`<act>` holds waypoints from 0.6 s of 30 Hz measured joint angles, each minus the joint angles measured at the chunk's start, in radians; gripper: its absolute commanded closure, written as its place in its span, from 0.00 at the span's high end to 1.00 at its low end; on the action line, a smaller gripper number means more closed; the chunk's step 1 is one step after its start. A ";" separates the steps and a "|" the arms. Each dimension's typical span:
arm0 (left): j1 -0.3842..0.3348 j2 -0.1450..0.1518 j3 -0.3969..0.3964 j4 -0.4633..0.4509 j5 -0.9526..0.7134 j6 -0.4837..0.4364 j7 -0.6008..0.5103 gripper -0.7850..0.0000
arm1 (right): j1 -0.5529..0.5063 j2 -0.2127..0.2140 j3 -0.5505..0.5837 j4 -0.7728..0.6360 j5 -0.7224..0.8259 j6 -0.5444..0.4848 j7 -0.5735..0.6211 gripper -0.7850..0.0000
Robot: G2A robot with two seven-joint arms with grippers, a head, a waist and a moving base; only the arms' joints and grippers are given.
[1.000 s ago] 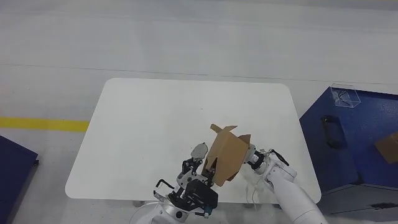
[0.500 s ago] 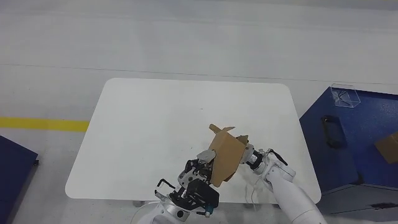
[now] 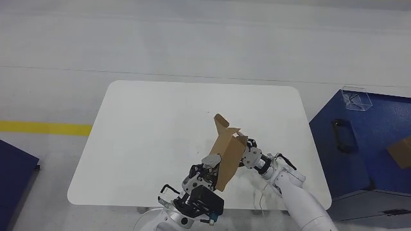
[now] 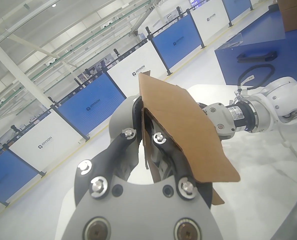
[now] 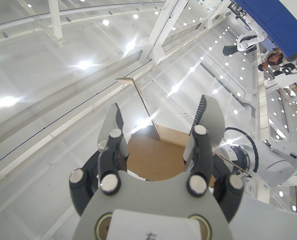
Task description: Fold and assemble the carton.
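Observation:
A brown cardboard carton, partly folded, is held up on edge above the front right part of the white table. My left gripper is at its near left side. In the left wrist view that gripper is shut on a thin edge of a carton panel. My right gripper sits against the carton's right side. Seen from the right wrist, it is open, its fingers wide apart, with the carton face between their bases and a thin flap rising past them.
A blue bin stands beside the table's right edge with a clear plastic box on it. The carton hangs close to the table's front edge. The right arm's wrist shows behind the carton in the left wrist view.
The carton has swung more upright, its top flap rising and shifting left. The left gripper stayed beside the carton and shut on its edge. The right gripper shifted slightly left with the carton.

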 measured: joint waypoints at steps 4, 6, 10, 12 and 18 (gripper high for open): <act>0.000 0.000 0.000 0.000 0.000 0.000 0.000 0.00 | 0.000 0.000 0.000 0.000 0.000 0.000 0.000 1.00; 0.000 0.000 0.000 0.000 0.000 0.000 0.000 0.00 | 0.000 0.000 0.000 0.000 0.000 0.000 0.000 1.00; 0.000 0.000 0.000 0.000 0.000 0.000 0.000 0.00 | 0.000 0.000 0.000 0.000 0.000 0.000 0.000 1.00; -0.004 0.002 -0.010 -0.001 0.025 0.013 -0.002 0.00 | -0.004 0.000 0.006 -0.010 -0.001 -0.010 -0.016 1.00; 0.045 0.017 -0.025 -0.074 0.479 0.089 -0.070 0.00 | -0.035 0.022 0.097 -0.087 -0.023 -0.002 -0.103 1.00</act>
